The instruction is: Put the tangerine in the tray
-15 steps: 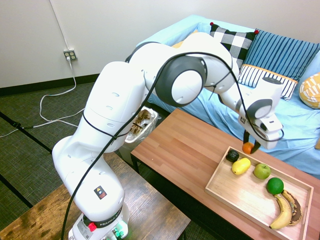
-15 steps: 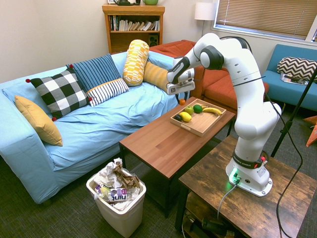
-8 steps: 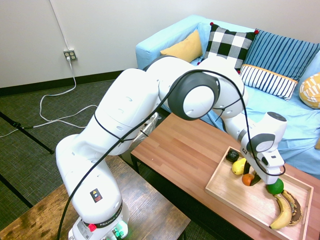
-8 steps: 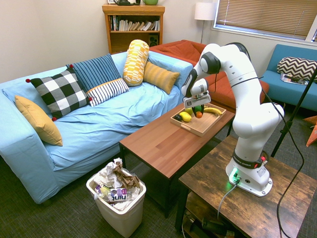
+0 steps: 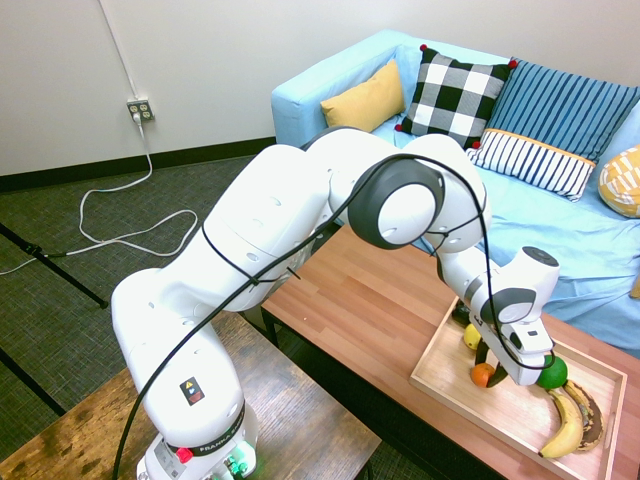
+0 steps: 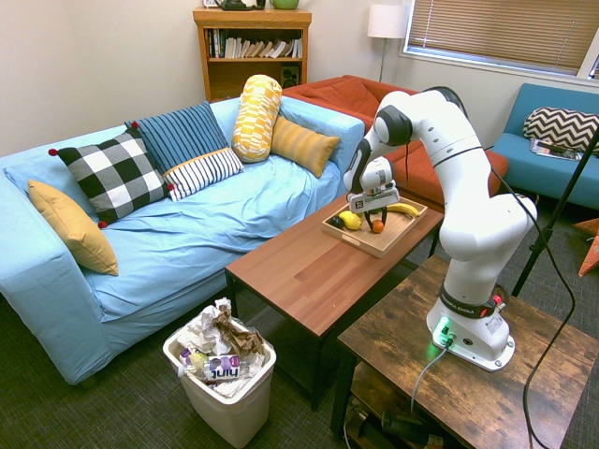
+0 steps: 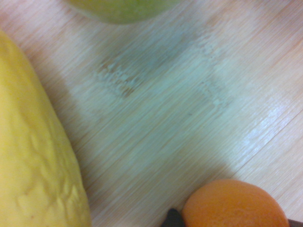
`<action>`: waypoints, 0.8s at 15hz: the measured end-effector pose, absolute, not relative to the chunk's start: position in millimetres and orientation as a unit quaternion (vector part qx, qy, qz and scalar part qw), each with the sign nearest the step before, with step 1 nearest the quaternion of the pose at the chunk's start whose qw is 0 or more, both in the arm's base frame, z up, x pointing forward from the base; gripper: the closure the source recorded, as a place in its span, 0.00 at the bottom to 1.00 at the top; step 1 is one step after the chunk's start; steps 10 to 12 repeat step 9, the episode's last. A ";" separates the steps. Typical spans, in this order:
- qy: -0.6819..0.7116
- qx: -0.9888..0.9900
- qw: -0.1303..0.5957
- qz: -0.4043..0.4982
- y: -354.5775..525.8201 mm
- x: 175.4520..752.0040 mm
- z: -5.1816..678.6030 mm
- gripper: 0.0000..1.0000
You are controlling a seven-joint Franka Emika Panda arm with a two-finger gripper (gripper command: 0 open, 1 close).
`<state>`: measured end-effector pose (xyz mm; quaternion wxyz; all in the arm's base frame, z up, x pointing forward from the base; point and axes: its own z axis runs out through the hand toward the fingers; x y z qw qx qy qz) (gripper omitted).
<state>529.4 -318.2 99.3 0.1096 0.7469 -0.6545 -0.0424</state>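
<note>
The white arm hides the green apple from the first exterior view (the wrist view's edge cuts off the yellow fruit (image 7: 38, 142) too).

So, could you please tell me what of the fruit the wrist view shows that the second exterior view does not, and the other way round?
Only the wrist view: part of a green fruit at the picture's edge.
Only the second exterior view: the bananas and a small dark fruit.
Both: the tangerine, between the pincer's fingers, and the yellow fruit, cut off in the wrist view.
</note>
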 end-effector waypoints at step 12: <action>-0.658 0.747 0.095 -0.015 -335.0 532.0 139.9 0.00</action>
